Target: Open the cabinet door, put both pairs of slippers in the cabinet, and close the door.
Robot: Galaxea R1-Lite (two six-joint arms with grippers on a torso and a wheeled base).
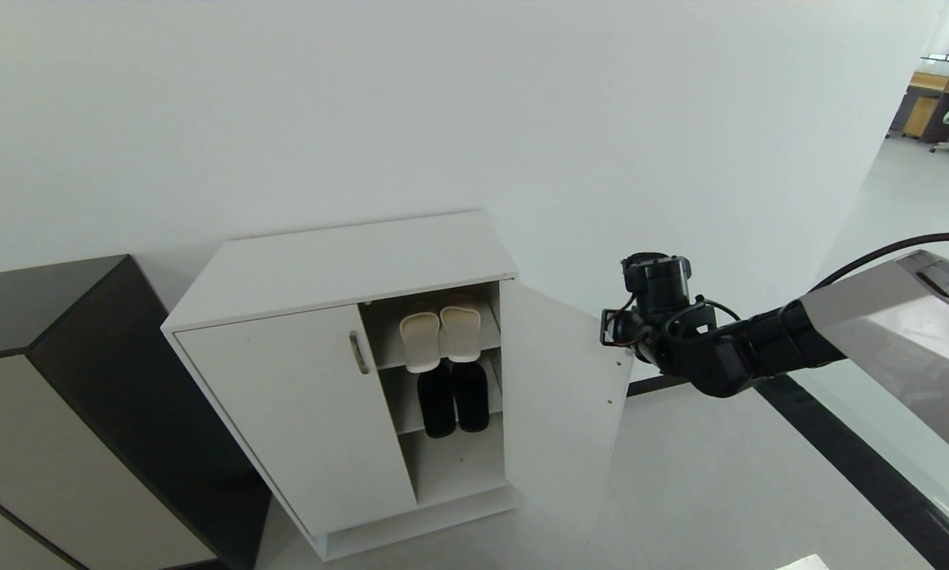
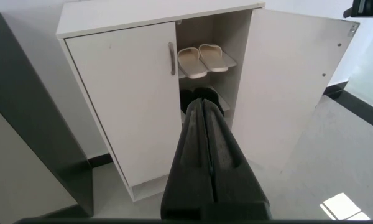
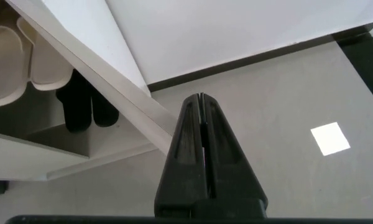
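Cabinet (image 1: 339,261): right door (image 1: 561,396) open, left door (image 1: 300,412) closed.
White slippers (image 1: 441,336): on top shelf (image 1: 385,362).
Black slippers (image 1: 453,405): on middle shelf (image 1: 409,427).
Left claw (image 2: 203,102): closed, empty, facing cabinet.
Right claw (image 3: 201,99): closed, empty, beside right door's edge.

Black slippers (image 2: 187,99): largely hidden behind left gripper (image 2: 204,101) in left wrist view; toe ends lost in shelf shadow.
Cream slippers (image 3: 9,62): cut off by picture edge in right wrist view; far ends tucked under cabinet (image 1: 347,261) top in head view.
Cabinet's left half: interior hidden behind closed door (image 1: 300,404).
Right gripper (image 3: 202,98): in head view fingertips masked by own wrist (contact with open door (image 1: 561,396) cannot be told).
Dark cabinet (image 1: 86,380): cut off at left edge of head view.
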